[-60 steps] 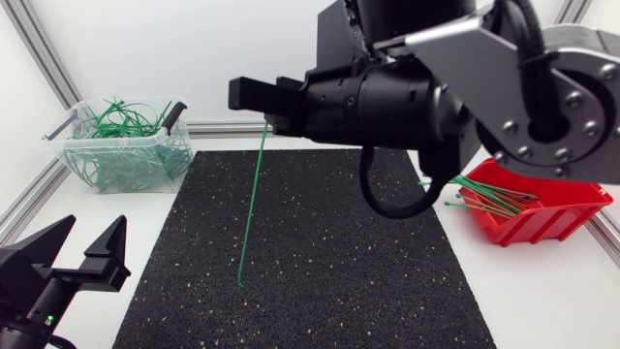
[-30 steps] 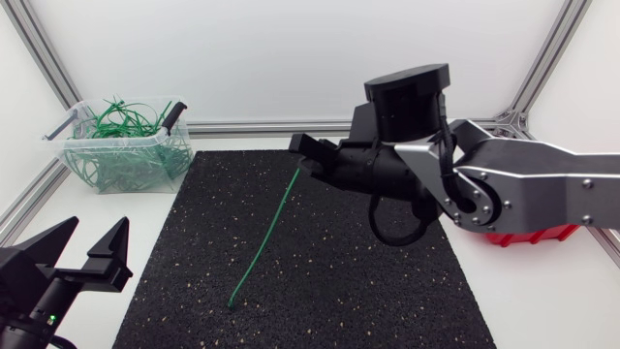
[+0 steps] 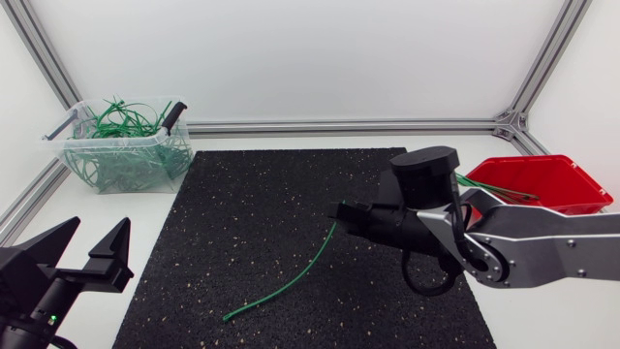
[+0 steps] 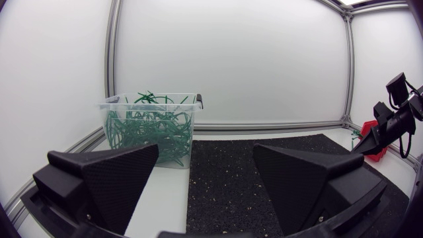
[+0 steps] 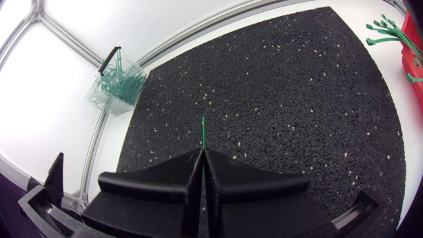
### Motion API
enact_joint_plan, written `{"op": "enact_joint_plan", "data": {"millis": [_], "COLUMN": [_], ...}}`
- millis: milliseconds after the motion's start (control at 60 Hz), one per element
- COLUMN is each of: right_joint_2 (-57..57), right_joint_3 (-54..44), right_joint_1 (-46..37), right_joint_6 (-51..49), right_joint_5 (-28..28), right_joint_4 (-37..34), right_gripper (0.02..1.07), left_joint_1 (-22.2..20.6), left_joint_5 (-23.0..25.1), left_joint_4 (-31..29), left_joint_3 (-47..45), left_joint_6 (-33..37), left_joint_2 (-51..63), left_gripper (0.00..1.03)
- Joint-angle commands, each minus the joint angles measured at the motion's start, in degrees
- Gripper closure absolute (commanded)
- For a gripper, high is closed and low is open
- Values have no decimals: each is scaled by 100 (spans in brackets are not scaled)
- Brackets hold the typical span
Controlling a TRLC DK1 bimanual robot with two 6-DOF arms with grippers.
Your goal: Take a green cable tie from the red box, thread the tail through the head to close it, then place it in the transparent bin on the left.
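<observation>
My right gripper [image 3: 338, 212] is over the black mat [image 3: 262, 204], right of its middle, shut on one end of a green cable tie [image 3: 291, 279]. The tie slopes down to the left, and its free end touches the mat near the front. In the right wrist view the tie [image 5: 203, 132] sticks out ahead of the closed gripper [image 5: 202, 153]. The red box [image 3: 562, 179] with more green ties stands at the right. The transparent bin [image 3: 126, 145], full of green ties, stands at the back left. My left gripper [image 3: 89, 254] is open and empty at the front left.
Aluminium frame rails [image 3: 339, 126] border the table at the back and sides. In the left wrist view the bin [image 4: 155, 125] stands ahead of the open fingers [image 4: 112, 175], and my right arm [image 4: 390, 119] is far off across the mat.
My right arm has come down and drawn back to the right with the tie, which now slopes low with its free end on the mat. The left arm has not moved.
</observation>
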Motion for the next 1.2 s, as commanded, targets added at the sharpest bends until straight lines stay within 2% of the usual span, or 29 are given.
{"op": "enact_joint_plan", "data": {"millis": [0, 183, 250, 350, 533, 667, 717, 817, 900, 1050, 1183], "right_joint_2": [-60, -209, -270, -341, -411, -604, -684, -851, -974, -1026, -815], "right_joint_3": [-225, -550, -638, -717, -902, -1095, -1113, -1104, -955, -392, 179], "right_joint_1": [-24, 2, 2, 11, 20, 20, 20, -16, -24, 28, -7], "right_joint_6": [-173, -489, -656, -805, -937, -1078, -1175, -1412, -1763, -2458, -2634], "right_joint_5": [32, 102, 128, 137, 146, 199, 190, 199, 199, 93, -513], "right_joint_4": [19, 37, 72, 81, 81, 2, -236, -552, -1000, -1879, -2345], "right_gripper": [101, 101, 95, 81, 64, 46, 33, 20, 14, 13, 13], "left_joint_1": [-27, -36, -44, -53, -44, -36, -36, -44, -36, -36, -18], "left_joint_5": [12, 12, 12, 12, 12, 12, 12, 12, 12, 12, 12], "left_joint_4": [-161, -161, -161, -161, -161, -161, -161, -161, -161, -161, -161], "left_joint_3": [-217, -217, -217, -217, -217, -217, -217, -217, -217, -217, -217], "left_joint_6": [-77, -77, -77, -77, -77, -77, -77, -77, -77, -77, -77], "left_joint_2": [65, 65, 65, 65, 57, 48, 48, 48, 48, 48, 48], "left_gripper": [3, 3, 3, 3, 3, 3, 3, 3, 3, 3, 3]}}
